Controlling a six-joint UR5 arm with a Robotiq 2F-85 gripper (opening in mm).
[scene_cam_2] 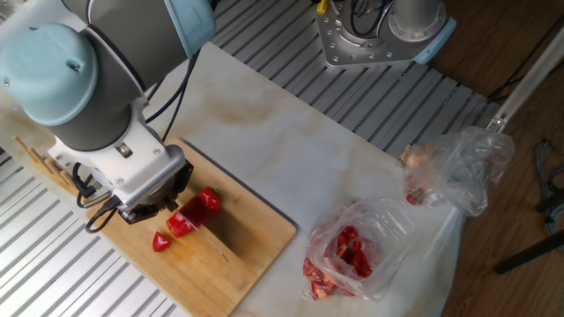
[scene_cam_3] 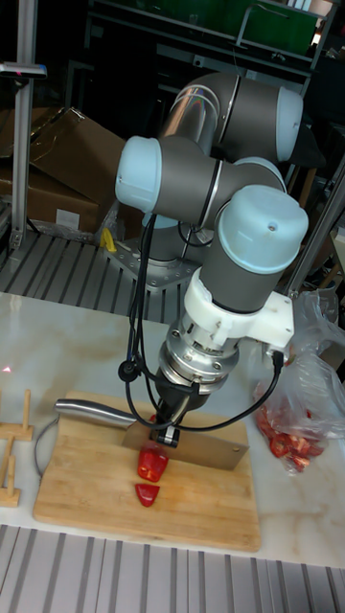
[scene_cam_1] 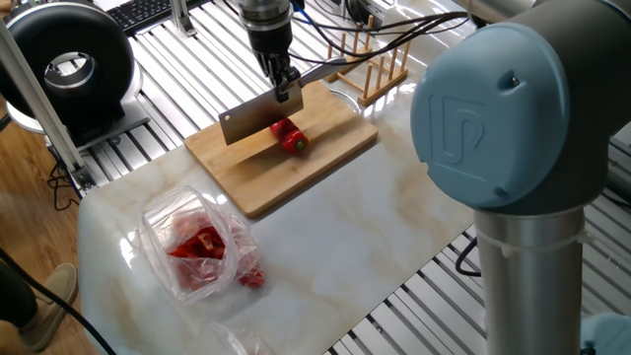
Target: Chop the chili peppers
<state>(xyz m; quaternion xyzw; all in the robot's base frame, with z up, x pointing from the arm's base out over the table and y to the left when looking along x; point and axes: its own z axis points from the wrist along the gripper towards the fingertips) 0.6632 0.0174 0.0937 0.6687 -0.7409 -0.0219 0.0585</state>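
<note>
A red chili pepper (scene_cam_1: 290, 137) lies on the wooden cutting board (scene_cam_1: 296, 168). My gripper (scene_cam_1: 285, 85) is shut on the top edge of a cleaver's blade, and it stands across the chili. In the other fixed view the chili pepper (scene_cam_2: 205, 202) has the blade across it, and a small cut end (scene_cam_2: 161, 241) lies apart on the cutting board (scene_cam_2: 256, 246). In the tall view the gripper (scene_cam_3: 171, 424) holds the cleaver (scene_cam_3: 196, 448) just above the chili pepper (scene_cam_3: 151, 465), with a cut piece (scene_cam_3: 146, 494) in front of it.
A see-through plastic bag (scene_cam_1: 195, 247) with red pieces lies on the marble top near the front. A second crumpled bag (scene_cam_2: 458, 163) sits at the table's edge. A wooden rack (scene_cam_1: 370, 61) stands behind the board. A black round device (scene_cam_1: 64, 59) is at far left.
</note>
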